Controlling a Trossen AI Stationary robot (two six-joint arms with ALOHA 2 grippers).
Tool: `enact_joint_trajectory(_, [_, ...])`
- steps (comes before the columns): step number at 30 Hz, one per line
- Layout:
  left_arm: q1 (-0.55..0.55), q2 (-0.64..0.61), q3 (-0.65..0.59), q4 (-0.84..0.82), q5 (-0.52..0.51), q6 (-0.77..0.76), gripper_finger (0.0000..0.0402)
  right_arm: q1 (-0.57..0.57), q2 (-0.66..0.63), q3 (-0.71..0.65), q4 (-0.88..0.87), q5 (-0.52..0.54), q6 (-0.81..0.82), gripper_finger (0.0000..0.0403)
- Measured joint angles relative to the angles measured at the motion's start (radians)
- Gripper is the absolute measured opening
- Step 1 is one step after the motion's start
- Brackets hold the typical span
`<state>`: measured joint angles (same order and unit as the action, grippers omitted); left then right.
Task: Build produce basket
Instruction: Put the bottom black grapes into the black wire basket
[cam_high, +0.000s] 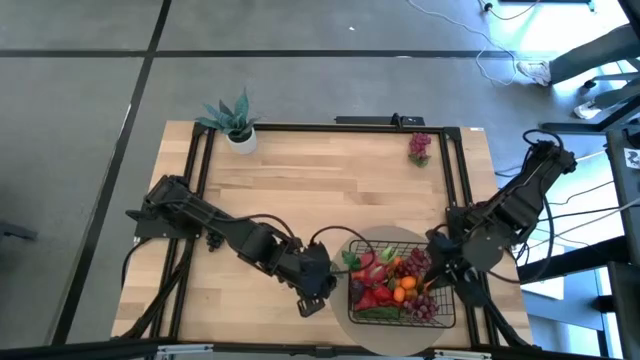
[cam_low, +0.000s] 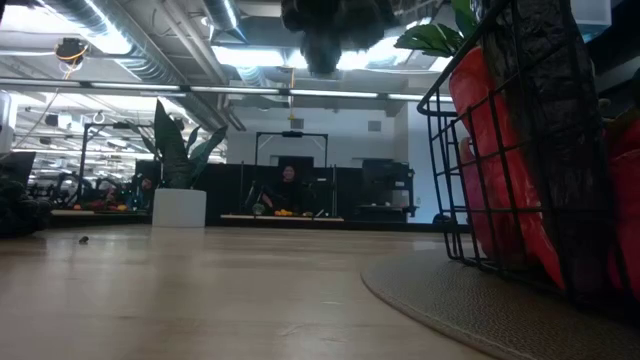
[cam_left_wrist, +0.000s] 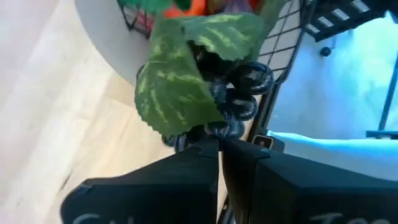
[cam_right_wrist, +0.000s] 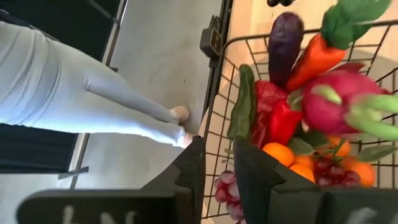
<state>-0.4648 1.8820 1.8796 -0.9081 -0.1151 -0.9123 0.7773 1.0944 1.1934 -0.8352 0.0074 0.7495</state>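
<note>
- The black wire-mesh basket (cam_high: 447, 318) sits on a round beige mat (cam_high: 378, 335) at the near edge of the wooden surface (cam_high: 330, 190), within reach of both arms.
- It already holds a carrot (cam_right_wrist: 309, 55), eggplant (cam_right_wrist: 283, 38), pink dragon fruit (cam_right_wrist: 339, 102) and tangerines (cam_right_wrist: 280, 154).
- The left gripper (cam_left_wrist: 219, 144) hangs just beside the basket's left wall; its fingers are clamped on the stem end of a dark grape bunch (cam_left_wrist: 239, 93) with a green leaf, apparently to lift it in.
- The right gripper (cam_right_wrist: 219, 162) is at the basket's right wall, fingers slightly open and raised above the table, not clamped on a wire.
- A purple grape bunch (cam_high: 419, 147) lies well apart from the basket, near the surface's far edge, not yet collected.
</note>
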Motion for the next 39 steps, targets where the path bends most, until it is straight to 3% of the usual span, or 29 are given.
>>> enact_joint_trajectory(10, [0.006,0.0,0.226,-0.049,-0.086,0.111,0.0,0.0,-0.024,0.0,-0.002,0.089,-0.056,0.007])
enact_joint_trajectory(17, [0.044,0.001,0.261,0.092,-0.106,0.24,0.0,0.0,-0.025,0.0,-0.001,0.145,-0.085,0.007])
enact_joint_trajectory(29, [0.092,0.126,0.261,0.298,0.12,0.347,0.0,0.0,-0.025,0.0,-0.006,0.184,-0.099,0.007])
enact_joint_trajectory(39, [0.099,0.26,0.26,0.305,0.189,0.368,0.0,0.0,-0.025,0.0,-0.006,0.184,-0.098,0.007])
